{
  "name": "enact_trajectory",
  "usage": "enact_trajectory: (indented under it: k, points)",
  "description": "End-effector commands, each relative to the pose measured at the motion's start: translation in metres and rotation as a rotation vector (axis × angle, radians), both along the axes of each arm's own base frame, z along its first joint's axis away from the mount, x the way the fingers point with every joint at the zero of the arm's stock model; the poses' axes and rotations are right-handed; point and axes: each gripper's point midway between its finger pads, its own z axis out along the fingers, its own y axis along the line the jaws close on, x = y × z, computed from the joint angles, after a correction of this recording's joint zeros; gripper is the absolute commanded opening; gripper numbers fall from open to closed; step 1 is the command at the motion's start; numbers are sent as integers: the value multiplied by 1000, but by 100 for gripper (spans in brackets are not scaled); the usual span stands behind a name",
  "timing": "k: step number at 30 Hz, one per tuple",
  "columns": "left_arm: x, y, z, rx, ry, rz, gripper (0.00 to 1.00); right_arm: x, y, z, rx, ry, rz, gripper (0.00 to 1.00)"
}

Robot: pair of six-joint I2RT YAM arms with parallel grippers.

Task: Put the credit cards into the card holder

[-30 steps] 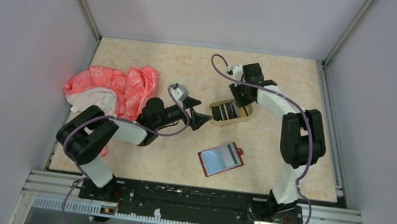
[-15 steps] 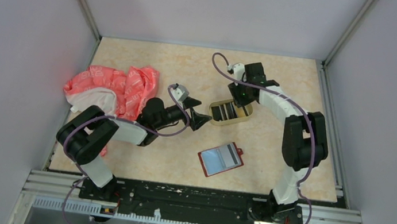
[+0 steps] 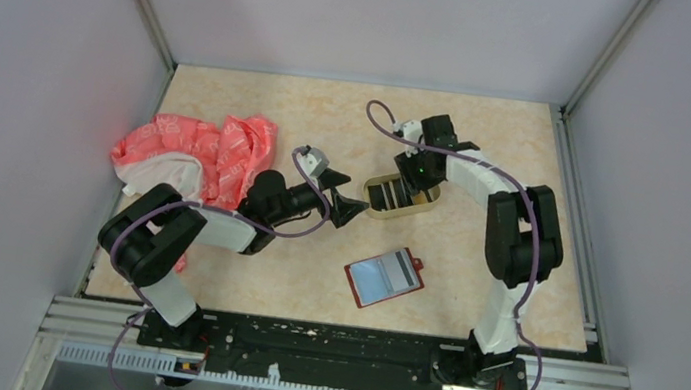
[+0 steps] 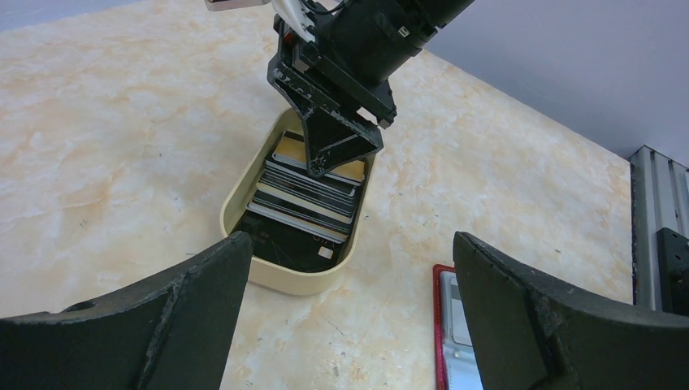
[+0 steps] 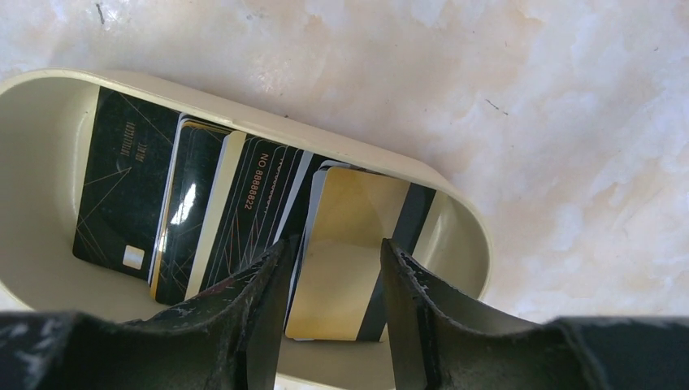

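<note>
1. Cards (image 5: 341, 268) lie overlapped in an oval tan tray (image 5: 455, 211) near the middle of the counter (image 3: 331, 123). Most are dark with pale stripes, and a gold one sits at one end of the row.
2. Right end effector (image 5: 335, 252) points down into the tray with its jaws partly parted. One finger stands on each side of the gold card, and no card is lifted. Whether the tips touch the card cannot be told.
3. Left end effector (image 4: 349, 244) is spread wide and holds nothing. It hangs low over the counter just beside the tray, facing it.
4. Red holder (image 3: 384, 277) lies flat and open on the counter, nearer the arm bases than the tray and apart from it. Light-blue and greyish rectangles show on its face, and its snap tab sticks out on the right edge.
5. Pink-red bag (image 3: 195, 155) lies crumpled at the counter's left side, behind the left arm.
</note>
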Motion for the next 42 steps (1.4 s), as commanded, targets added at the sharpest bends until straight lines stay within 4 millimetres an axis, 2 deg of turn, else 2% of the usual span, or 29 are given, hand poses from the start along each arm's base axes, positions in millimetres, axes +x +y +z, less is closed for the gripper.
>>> enact_trajectory:
  k: [1, 4, 6, 9, 25, 35, 42]
  points:
    - [-2, 0, 6, -20, -32, -19, 99, 11, 5, 10, 2, -37, 3, 45]
    - [-2, 0, 6, -20, -33, -18, 99, 15, -1, 12, -33, -60, -15, 41]
    - [-2, 0, 5, -20, -32, -19, 99, 18, -5, 19, -49, -90, -26, 35]
    - [-2, 0, 6, -21, -34, -19, 99, 22, -10, 30, -67, -132, -38, 32]
    - [-2, -1, 4, -19, -29, -21, 99, 27, -23, 57, -104, -227, -68, 28]
    - [-2, 0, 5, -19, -32, -21, 99, 28, -35, 60, -96, -226, -97, 25]
    - [-2, 0, 5, -21, -32, -18, 99, 26, -42, 49, -38, -166, -111, 21]
